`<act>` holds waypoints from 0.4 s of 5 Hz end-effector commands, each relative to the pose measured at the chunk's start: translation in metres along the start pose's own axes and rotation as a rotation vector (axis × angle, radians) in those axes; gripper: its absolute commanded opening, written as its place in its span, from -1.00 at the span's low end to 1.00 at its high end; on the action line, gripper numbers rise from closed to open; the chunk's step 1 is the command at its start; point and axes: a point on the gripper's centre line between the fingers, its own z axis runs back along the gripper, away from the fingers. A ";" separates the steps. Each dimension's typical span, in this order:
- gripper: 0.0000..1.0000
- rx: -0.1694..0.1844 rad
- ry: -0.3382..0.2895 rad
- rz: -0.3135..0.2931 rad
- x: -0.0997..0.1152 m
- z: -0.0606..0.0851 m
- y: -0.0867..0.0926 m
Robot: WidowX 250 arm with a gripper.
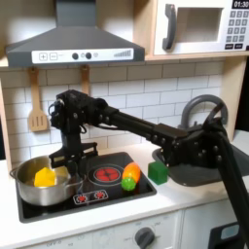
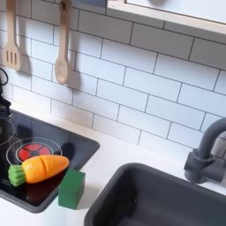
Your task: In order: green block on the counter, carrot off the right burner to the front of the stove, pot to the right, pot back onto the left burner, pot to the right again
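The steel pot (image 1: 29, 187) sits on the left side of the black stove (image 1: 97, 199) with a yellow toy food piece (image 1: 44, 177) inside. My gripper (image 1: 67, 160) hangs pointing down at the pot's right rim; its dark fingers blend with the stove, so their state is unclear. The carrot (image 1: 129, 178) (image 2: 42, 167) lies on the stove at the front of the right burner (image 2: 33, 148), its light green end toward the second exterior view's left. The green block (image 1: 157, 173) (image 2: 72, 188) stands on the off-white counter (image 1: 173, 197) (image 2: 110, 152), right against the stove's edge.
A dark sink (image 1: 199, 177) (image 2: 168, 201) with a faucet (image 1: 204, 112) (image 2: 208, 157) lies beyond the block. Wooden utensils (image 2: 62, 53) hang on the tiled wall. My arm spans from the first exterior view's right across the stove's back.
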 end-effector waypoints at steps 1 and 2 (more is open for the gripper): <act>-1.00 0.000 -0.004 -0.008 0.000 0.001 -0.001; -1.00 -0.008 -0.005 -0.014 0.002 0.000 -0.005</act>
